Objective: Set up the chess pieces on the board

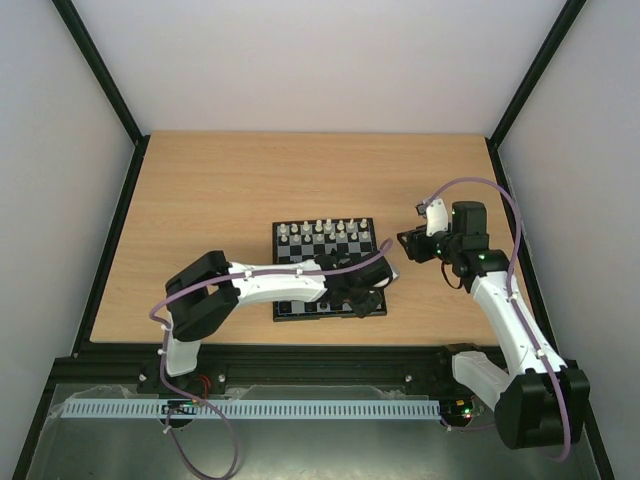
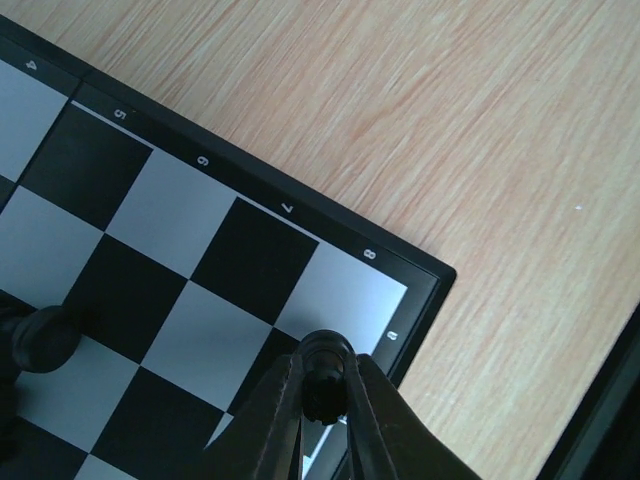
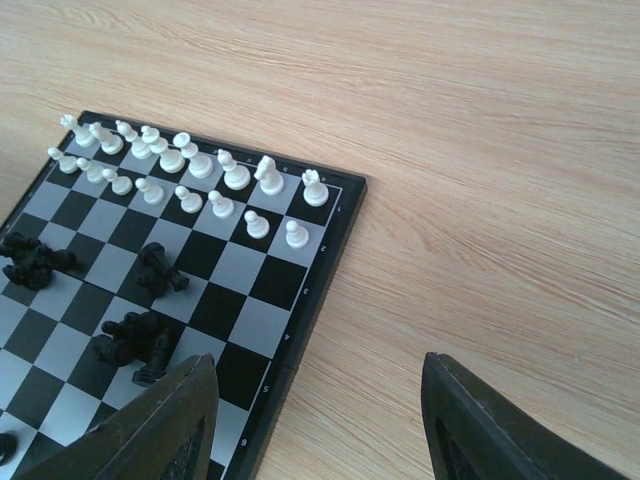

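Observation:
The board (image 1: 300,256) lies mid-table. White chess pieces (image 1: 325,232) stand in two rows along its far edge, also seen in the right wrist view as white chess pieces (image 3: 190,165). Several black chess pieces (image 3: 140,340) lie toppled in clusters on the squares. My left gripper (image 1: 372,292) reaches across the board to its near right corner. In the left wrist view the left gripper (image 2: 326,359) is shut on a black chess piece (image 2: 324,385) over the corner squares of the board (image 2: 410,262); whether it touches the board I cannot tell. My right gripper (image 3: 320,425) hangs open and holds nothing, beside the board's right edge (image 3: 325,270).
Another black piece (image 2: 40,335) lies on a square to the left of the held one. Bare wooden table (image 1: 220,190) surrounds the board. Dark frame posts (image 1: 115,95) and white walls close in the table's sides and back.

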Motion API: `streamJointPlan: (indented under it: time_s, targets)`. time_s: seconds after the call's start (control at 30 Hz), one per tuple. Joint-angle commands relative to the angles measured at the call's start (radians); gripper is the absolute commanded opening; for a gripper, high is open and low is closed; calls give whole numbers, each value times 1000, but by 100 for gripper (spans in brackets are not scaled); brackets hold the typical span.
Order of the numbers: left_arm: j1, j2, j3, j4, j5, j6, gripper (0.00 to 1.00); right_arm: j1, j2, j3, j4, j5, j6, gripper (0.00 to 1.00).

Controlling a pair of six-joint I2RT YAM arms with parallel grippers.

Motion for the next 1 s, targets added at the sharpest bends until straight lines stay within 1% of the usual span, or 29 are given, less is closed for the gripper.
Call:
streamJointPlan:
  time_s: [0.0,0.43,0.83,0.97]
  targets:
    - [-6,27,44,-47,-35,26,11,-6,14,-8,11,25,-5,58]
    - [-6,72,82,-31,16,26,11,-6,16,-9,6,16,-14,58]
    - [-9,87,83,-16,44,19,12,-6,19,-8,2,-7,-20,58]
    - [-11,96,86,-13,50,17,13,-6,19,-8,0,-10,-21,58]
